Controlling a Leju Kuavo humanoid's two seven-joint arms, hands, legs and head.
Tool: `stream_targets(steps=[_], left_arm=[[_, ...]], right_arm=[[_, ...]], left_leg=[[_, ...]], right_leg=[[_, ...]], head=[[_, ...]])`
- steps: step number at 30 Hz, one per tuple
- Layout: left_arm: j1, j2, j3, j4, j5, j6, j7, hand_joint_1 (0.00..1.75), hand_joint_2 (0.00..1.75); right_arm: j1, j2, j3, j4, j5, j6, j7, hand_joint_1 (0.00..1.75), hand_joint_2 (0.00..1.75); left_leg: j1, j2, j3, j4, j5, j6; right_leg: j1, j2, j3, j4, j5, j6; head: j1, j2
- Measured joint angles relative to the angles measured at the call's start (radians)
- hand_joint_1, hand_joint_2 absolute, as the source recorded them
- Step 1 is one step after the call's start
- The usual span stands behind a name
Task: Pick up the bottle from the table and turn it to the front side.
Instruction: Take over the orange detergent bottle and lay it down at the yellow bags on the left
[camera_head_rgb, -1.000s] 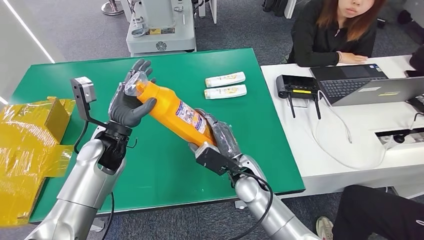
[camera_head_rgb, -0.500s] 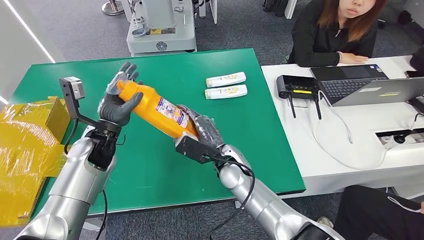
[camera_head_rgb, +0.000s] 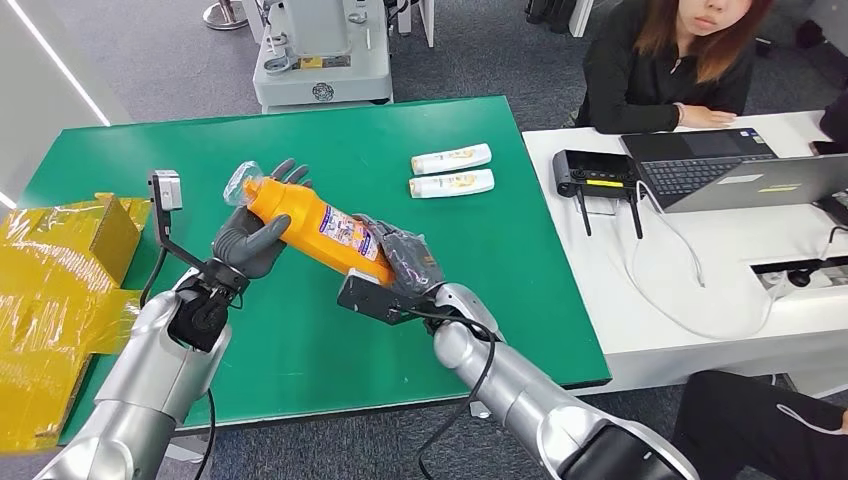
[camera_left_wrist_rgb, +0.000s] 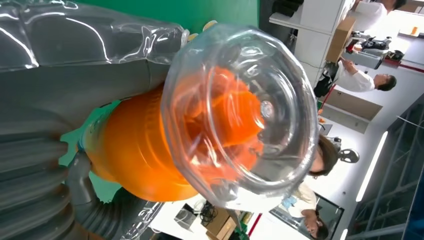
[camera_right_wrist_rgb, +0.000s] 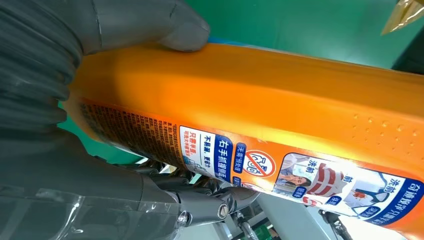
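Note:
An orange bottle (camera_head_rgb: 318, 222) with a clear cap (camera_head_rgb: 243, 181) and a blue-and-white label is held slanting above the green table (camera_head_rgb: 330, 340), one hand at each end. My left hand (camera_head_rgb: 250, 243) holds its neck end from below, with fingers behind the shoulder. My right hand (camera_head_rgb: 403, 262) grips its base end. In the left wrist view the clear cap (camera_left_wrist_rgb: 240, 115) faces the camera, with the orange body (camera_left_wrist_rgb: 140, 155) lying against my left hand (camera_left_wrist_rgb: 75, 95). The right wrist view has the label side of the bottle (camera_right_wrist_rgb: 280, 100) with my right hand's thumb (camera_right_wrist_rgb: 165, 25) pressed on it.
Two small white bottles (camera_head_rgb: 451, 159) (camera_head_rgb: 452, 183) lie side by side at the table's far right. Yellow wrapped boxes (camera_head_rgb: 60, 290) crowd its left edge. A white desk to the right carries a router (camera_head_rgb: 597, 172) and a laptop (camera_head_rgb: 720, 170); a person (camera_head_rgb: 670, 70) sits behind it.
Both hands have carried the bottle to the left and a little lower. My left hand has dropped from around the cap end to under the neck.

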Motion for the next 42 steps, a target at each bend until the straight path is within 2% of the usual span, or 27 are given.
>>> stream_targets(steps=[8,9,12,13,21,28,42], left_arm=[[0.018,-0.009,-0.001,-0.029,-0.093,0.14,-0.103,0.0,1.75],[0.022,-0.013,-0.002,-0.038,-0.106,0.154,-0.114,0.09,1.75],[0.036,-0.028,-0.002,-0.066,-0.128,0.18,-0.133,1.37,1.75],[0.041,-0.033,-0.003,-0.075,-0.129,0.183,-0.134,1.71,1.75],[0.06,-0.074,-0.006,-0.116,-0.047,0.176,-0.101,1.75,1.75],[0.055,-0.084,-0.005,-0.12,0.021,0.173,-0.072,1.75,1.75],[0.072,-0.087,0.01,-0.122,0.023,0.177,-0.111,1.75,1.75]], right_arm=[[0.002,0.006,-0.001,0.016,0.011,-0.014,-0.012,1.75,1.75],[0.002,0.008,-0.001,0.016,0.01,-0.017,-0.014,1.75,1.75],[0.002,0.014,-0.006,0.016,0.008,-0.027,-0.022,1.75,1.75],[0.001,0.016,-0.008,0.015,0.007,-0.032,-0.026,1.75,1.75],[-0.021,0.033,-0.033,0.014,-0.011,-0.045,-0.045,1.75,1.75],[-0.031,0.038,-0.035,0.018,-0.001,-0.044,-0.04,1.75,1.75],[-0.037,0.051,-0.049,0.047,-0.048,-0.014,-0.088,1.75,1.75]], left_leg=[[0.0,0.0,0.0,0.0,0.0,0.0],[0.0,0.0,0.0,0.0,0.0,0.0],[0.0,0.0,0.0,0.0,0.0,0.0],[0.0,0.0,0.0,0.0,0.0,0.0],[0.0,0.0,0.0,0.0,0.0,0.0],[0.0,0.0,0.0,0.0,0.0,0.0],[0.0,0.0,0.0,0.0,0.0,0.0]], right_leg=[[0.0,0.0,0.0,0.0,0.0,0.0],[0.0,0.0,0.0,0.0,0.0,0.0],[0.0,0.0,0.0,0.0,0.0,0.0],[0.0,0.0,0.0,0.0,0.0,0.0],[0.0,0.0,0.0,0.0,0.0,0.0],[0.0,0.0,0.0,0.0,0.0,0.0],[0.0,0.0,0.0,0.0,0.0,0.0]], head=[[0.0,0.0],[0.0,0.0],[0.0,0.0],[0.0,0.0],[0.0,0.0],[0.0,0.0],[0.0,0.0]])
